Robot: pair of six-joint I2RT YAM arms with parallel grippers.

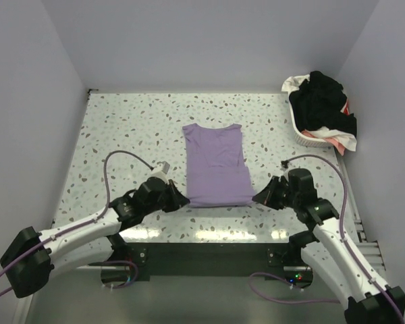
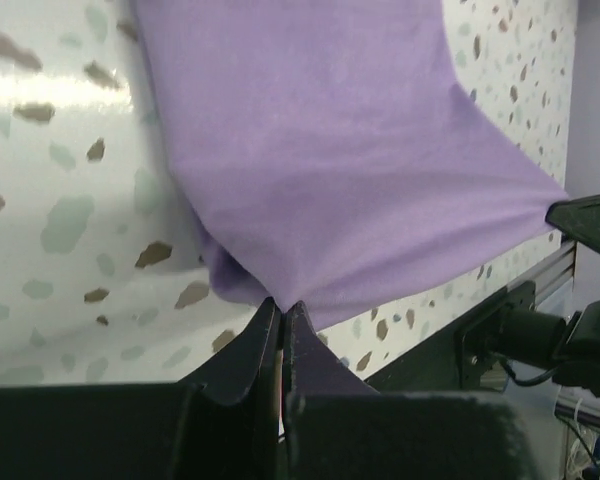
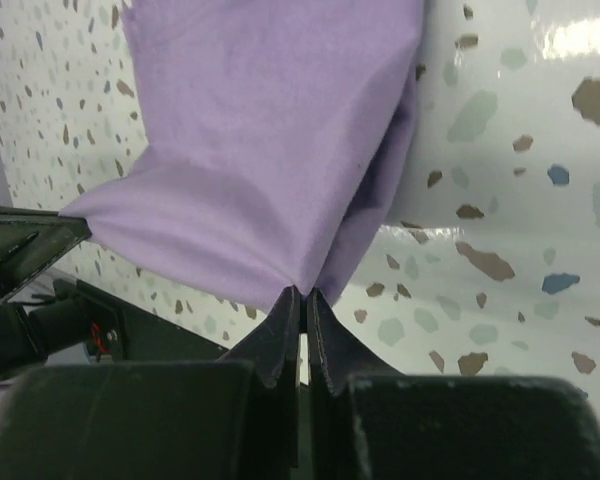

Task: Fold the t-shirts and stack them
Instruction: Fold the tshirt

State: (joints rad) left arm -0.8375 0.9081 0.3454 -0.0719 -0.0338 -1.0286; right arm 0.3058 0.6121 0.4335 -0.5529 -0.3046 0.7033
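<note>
The left gripper [image 2: 282, 305] and right gripper [image 3: 302, 292] are each pinched tight on a bottom corner of the lilac t-shirt [image 1: 216, 165], lying mid-frame on the table [image 1: 121, 128]. If one lifts faster, I'd expect a crooked fold or slipped corner.

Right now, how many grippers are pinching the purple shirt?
2. The left gripper is shut on the purple t-shirt's near left corner; the right gripper is shut on its near right corner. Neither is hidden.
</note>
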